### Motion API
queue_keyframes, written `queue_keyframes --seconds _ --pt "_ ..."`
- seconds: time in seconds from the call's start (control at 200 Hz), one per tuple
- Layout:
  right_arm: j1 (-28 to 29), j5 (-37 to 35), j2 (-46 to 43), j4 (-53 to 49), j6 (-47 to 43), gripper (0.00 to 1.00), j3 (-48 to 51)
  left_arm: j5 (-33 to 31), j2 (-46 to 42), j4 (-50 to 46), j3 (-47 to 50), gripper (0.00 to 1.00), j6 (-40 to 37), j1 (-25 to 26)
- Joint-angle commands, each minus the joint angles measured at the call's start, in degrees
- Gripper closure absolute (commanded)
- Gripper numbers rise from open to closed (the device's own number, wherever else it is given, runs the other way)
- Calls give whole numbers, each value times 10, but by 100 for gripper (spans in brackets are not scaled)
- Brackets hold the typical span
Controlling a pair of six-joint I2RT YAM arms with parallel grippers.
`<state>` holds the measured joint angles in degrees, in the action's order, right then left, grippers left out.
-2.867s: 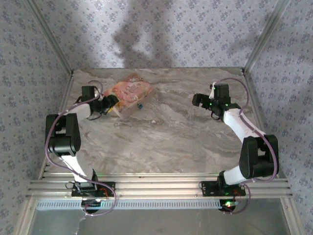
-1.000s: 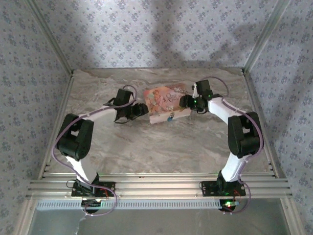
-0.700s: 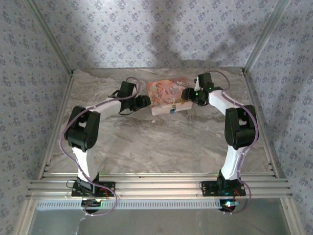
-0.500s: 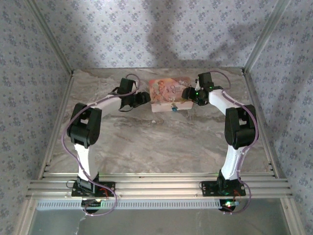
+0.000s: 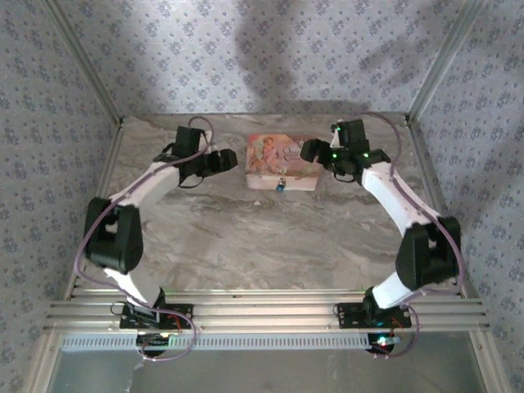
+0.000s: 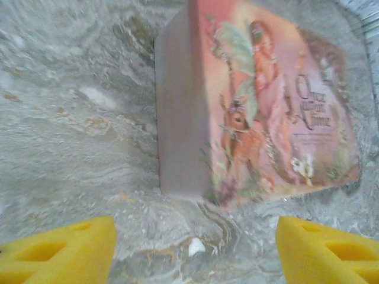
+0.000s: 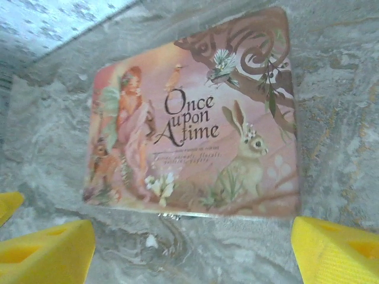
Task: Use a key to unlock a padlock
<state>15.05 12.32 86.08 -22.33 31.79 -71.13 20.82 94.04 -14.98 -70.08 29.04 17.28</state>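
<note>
Drawn back from a moment ago, both arms flank the pink storybook box (image 5: 281, 157) on the marble bench (image 5: 270, 237). The blue padlock (image 5: 280, 187) sits against the box's near side. Farther back, the left end effector (image 5: 232, 160) and right end effector (image 5: 309, 152) stand just beside its ends, jaws apart, holding nothing.
</note>
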Motion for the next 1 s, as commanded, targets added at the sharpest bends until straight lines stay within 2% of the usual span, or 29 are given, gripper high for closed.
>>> queue_keyframes --seconds 0.0,0.165,0.255,0.36,0.495,0.63,0.779,0.859,0.994 --pt "13 -27 -39 -32 27 13 69 -45 -63 -67 40 27 -27 -11" --pt "53 -59 -79 -25 34 13 138 -124 -150 -146 112 26 -20 -42" --pt "77 -71 -84 -10 34 13 162 -137 -185 -169 150 25 -14 -76" --pt "106 -90 -76 14 34 14 176 -149 -198 -198 170 25 9 -125" --pt "147 -106 -50 43 21 14 168 -202 -187 -266 156 25 19 -183" --pt "177 -117 -19 70 11 14 162 -192 -151 -307 150 27 15 -273" --pt "193 -112 6 98 9 15 161 -168 -113 -310 161 30 2 -360" --pt "198 -107 12 107 0 15 158 -162 -100 -301 166 30 -12 -380" --pt "200 -109 17 113 -18 16 155 -166 -91 -277 171 36 -33 -383"
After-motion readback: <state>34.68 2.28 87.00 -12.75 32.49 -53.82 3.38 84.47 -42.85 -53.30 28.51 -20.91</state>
